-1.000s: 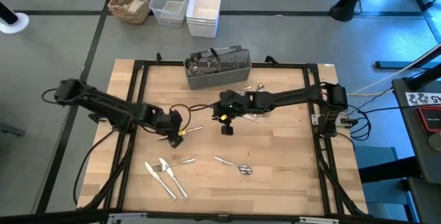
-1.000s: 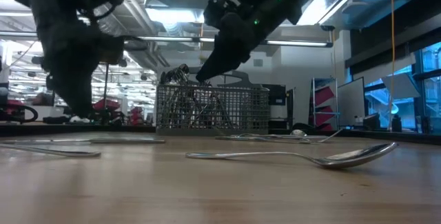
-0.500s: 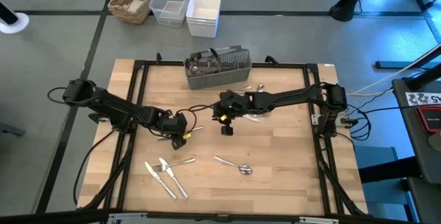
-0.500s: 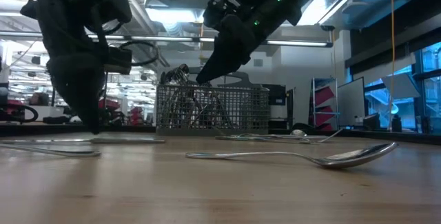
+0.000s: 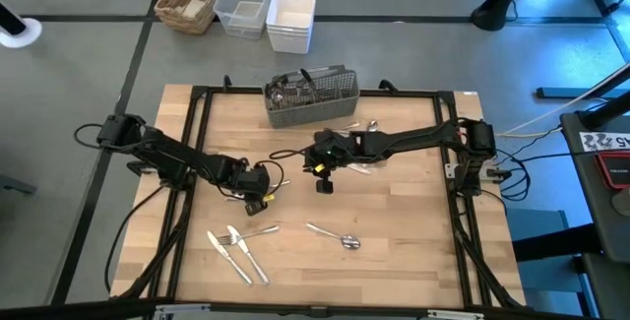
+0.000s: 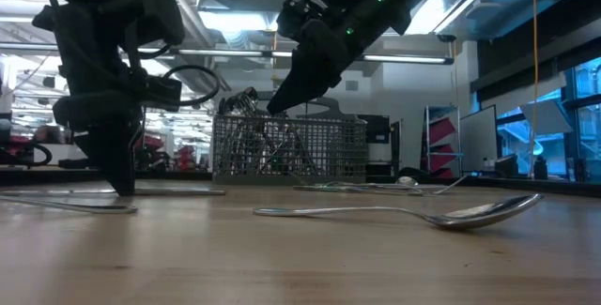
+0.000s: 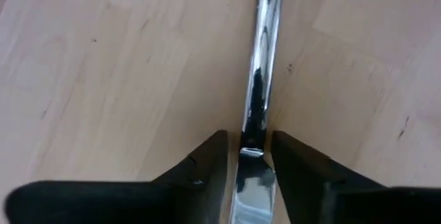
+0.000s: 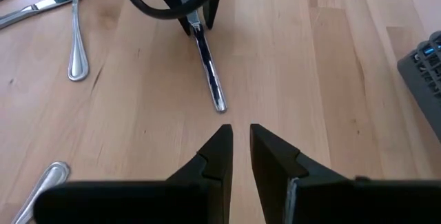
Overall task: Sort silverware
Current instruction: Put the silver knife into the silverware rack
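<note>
Left gripper [image 7: 244, 158] straddles a thin, glossy knife [image 7: 258, 93] flat on pale plank table [image 7: 103, 65], jaws narrow, not clamped; right gripper [image 8: 236, 141] hovers nearby, jaws slightly apart, empty; mesh caddy [image 5: 310, 96] behind.

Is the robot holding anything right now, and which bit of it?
The left gripper straddles a table knife near where blade meets handle; a real grip cannot be told. The right gripper holds nothing.

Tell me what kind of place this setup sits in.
Probably a robotics lab or workshop: a wooden table framed by black rails carries two arms, exposed ceiling ducts and strip lights show behind the mesh caddy, and storage bins sit on the grey floor.
</note>
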Robot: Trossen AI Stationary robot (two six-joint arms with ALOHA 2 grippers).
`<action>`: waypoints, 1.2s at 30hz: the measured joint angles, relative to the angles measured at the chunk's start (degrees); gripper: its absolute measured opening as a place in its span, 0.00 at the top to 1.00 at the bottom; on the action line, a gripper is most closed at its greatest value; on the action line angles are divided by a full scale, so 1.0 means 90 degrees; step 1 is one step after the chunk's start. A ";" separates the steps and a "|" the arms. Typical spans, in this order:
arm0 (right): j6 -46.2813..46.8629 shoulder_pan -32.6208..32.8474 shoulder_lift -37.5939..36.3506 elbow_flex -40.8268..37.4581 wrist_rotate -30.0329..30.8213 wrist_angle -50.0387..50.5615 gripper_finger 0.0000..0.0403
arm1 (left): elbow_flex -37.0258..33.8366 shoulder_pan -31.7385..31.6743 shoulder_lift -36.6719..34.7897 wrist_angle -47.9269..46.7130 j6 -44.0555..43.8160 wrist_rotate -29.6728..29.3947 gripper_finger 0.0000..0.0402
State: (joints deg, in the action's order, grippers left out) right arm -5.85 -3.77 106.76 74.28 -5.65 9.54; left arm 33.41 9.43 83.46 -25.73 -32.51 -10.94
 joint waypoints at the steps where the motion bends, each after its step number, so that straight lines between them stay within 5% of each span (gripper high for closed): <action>1: 0.0000 0.0000 0.0000 0.0000 0.0000 0.0000 0.87 | -0.0006 0.0000 0.0000 0.0031 0.0000 0.0033 0.77; 7: 0.0000 0.0000 0.0000 0.0000 0.0000 0.0002 0.87 | 0.0011 -0.0002 0.0005 0.0097 -0.0002 0.0136 0.93; 23: -0.0075 0.0005 0.0254 -0.0002 -0.0049 0.0067 0.86 | 0.0129 -0.0015 0.0044 0.0428 -0.0262 0.0485 0.93; 36: -0.0459 0.0005 0.0253 -0.0002 -0.0341 0.0131 0.59 | 0.0146 -0.0215 0.0061 0.1879 -0.0221 0.1302 0.93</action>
State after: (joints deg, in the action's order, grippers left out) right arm -9.98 -3.73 109.03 74.26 -8.72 10.72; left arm 34.72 7.50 84.01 -8.82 -34.50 0.79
